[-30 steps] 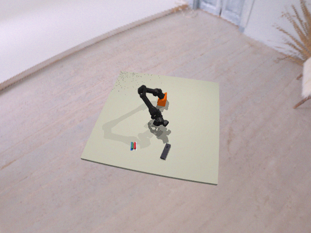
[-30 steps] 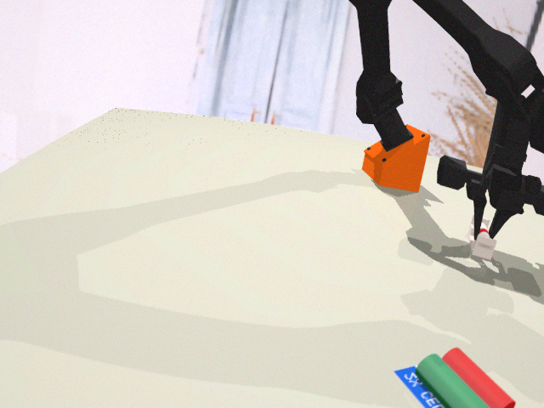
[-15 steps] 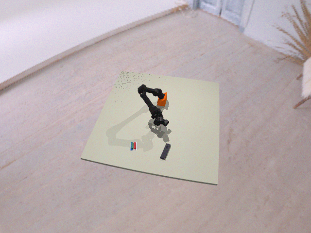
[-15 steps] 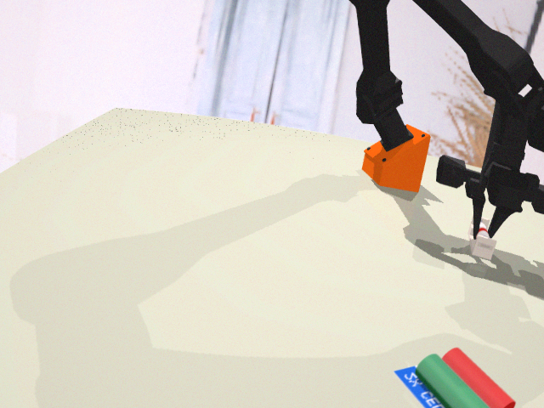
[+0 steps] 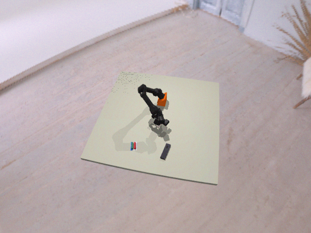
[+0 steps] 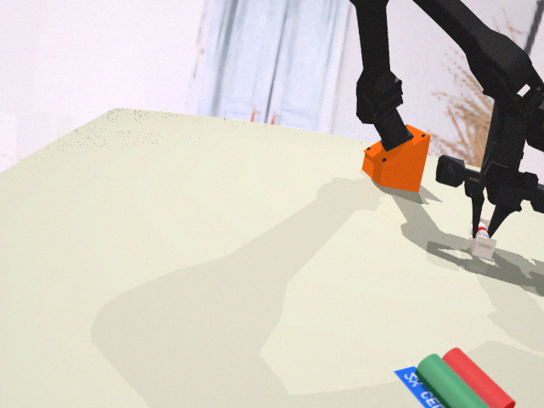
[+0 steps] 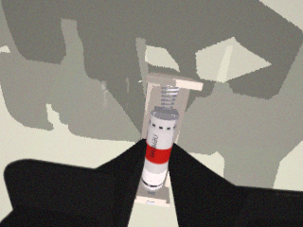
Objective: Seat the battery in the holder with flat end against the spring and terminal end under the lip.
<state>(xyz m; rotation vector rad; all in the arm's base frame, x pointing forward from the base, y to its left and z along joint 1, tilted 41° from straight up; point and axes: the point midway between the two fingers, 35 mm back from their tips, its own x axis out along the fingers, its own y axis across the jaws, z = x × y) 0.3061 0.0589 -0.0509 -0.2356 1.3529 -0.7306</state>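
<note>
A white battery (image 7: 159, 138) (image 6: 482, 229) with a red band lies lengthwise in the pale holder (image 7: 174, 85) (image 6: 483, 248). Its far grey end touches the coil spring (image 7: 169, 96) at the holder's far wall. Its near end sits by the holder's near wall, partly hidden by my fingers. My gripper (image 7: 157, 146) (image 6: 483, 231) (image 5: 159, 124) points straight down over the holder. Its two black fingers are shut on the battery at the red band. In the top view the arm hides the battery and the holder.
The arm's orange base (image 5: 162, 99) (image 6: 397, 164) stands on the pale green mat (image 5: 196, 125) behind the holder. A green cylinder (image 6: 441, 382) and a red cylinder (image 6: 476, 376) lie on a blue card near the front. A black bar (image 5: 165, 151) lies at the front right.
</note>
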